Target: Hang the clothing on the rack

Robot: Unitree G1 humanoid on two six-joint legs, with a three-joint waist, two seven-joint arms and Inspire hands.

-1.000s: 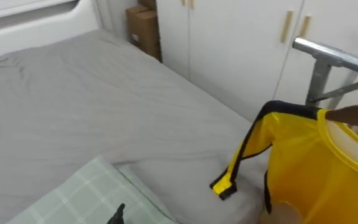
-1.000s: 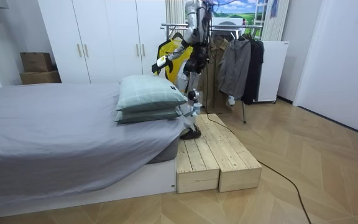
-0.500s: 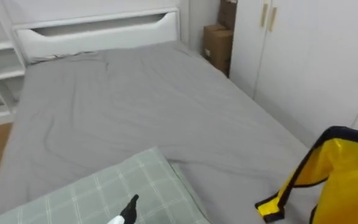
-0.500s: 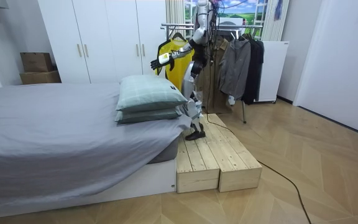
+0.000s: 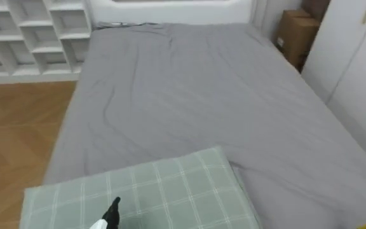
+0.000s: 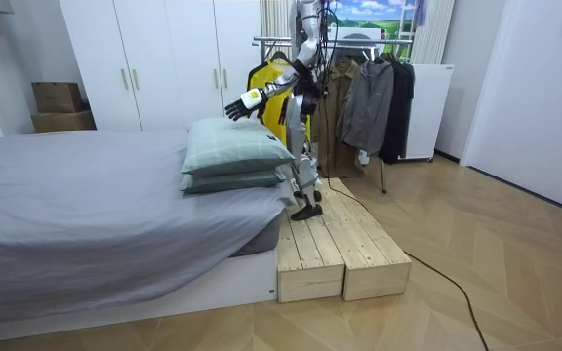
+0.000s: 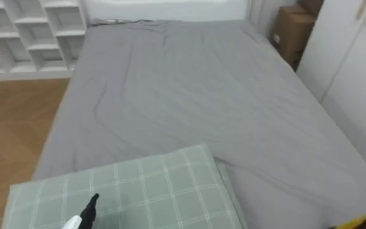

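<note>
Head camera looks down on the wide grey-sheeted bed (image 5: 202, 95), so we judge the hanging step already done. Tall white wardrobe doors (image 6: 164, 58) run along the bed's far side. The robot stands on the low wooden plank platform (image 6: 335, 244), between the bed and the metal clothes rack (image 6: 279, 41). Dark jackets (image 6: 369, 97) crowd the rail. The yellow shirt with black trim (image 6: 275, 115) is by the rack at the robot's far side. It hangs from the rail, not from the right robot hand. Stacked pale green checked pillows (image 5: 164, 191) lie beneath the left robot hand (image 5: 110, 213), fingers straight, holding nothing. Next move, in our view: keep turning away from the rack, toward the bed. The jackets and the platform edge are the obstacles.
</note>
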